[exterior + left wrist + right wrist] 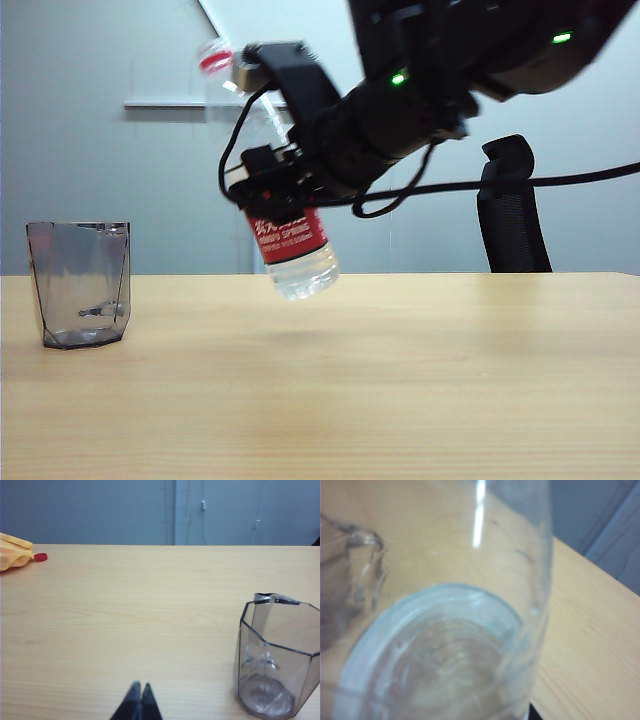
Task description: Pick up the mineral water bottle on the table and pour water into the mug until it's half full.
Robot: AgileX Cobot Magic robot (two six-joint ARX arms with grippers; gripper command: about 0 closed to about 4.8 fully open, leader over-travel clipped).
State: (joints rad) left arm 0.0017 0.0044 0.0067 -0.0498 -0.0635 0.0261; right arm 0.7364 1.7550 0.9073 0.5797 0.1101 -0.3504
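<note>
- Standing at the left end of the table (400, 380), the mug (78, 285) sits upright at about nine o'clock in the exterior view, smoky grey and faceted, nothing touching it.
- Beside the mug in the left wrist view, the left gripper (137, 705) rests low over the wood, its two dark fingertips pressed together with no gap and nothing between them.
- Far across the tabletop in that same view lie a yellow cloth (14, 551) and, just beside it, a small red cap (40, 557), both well apart from the mug.
- Near the middle of the exterior view the bottle (290, 245) hangs clear of the table, tilted with its red-ringed neck toward eleven o'clock and its base toward five o'clock; clear water (303, 275) sits in the bottom part.
- The right gripper (268, 190) clamps the bottle around its middle, above the red label, with black cables looping past.
- Open tabletop lies between bottle and mug.
- At about three o'clock, behind the table, stands a black chair back (512, 205).
- The right wrist view is filled by the blurred clear bottle wall.
</note>
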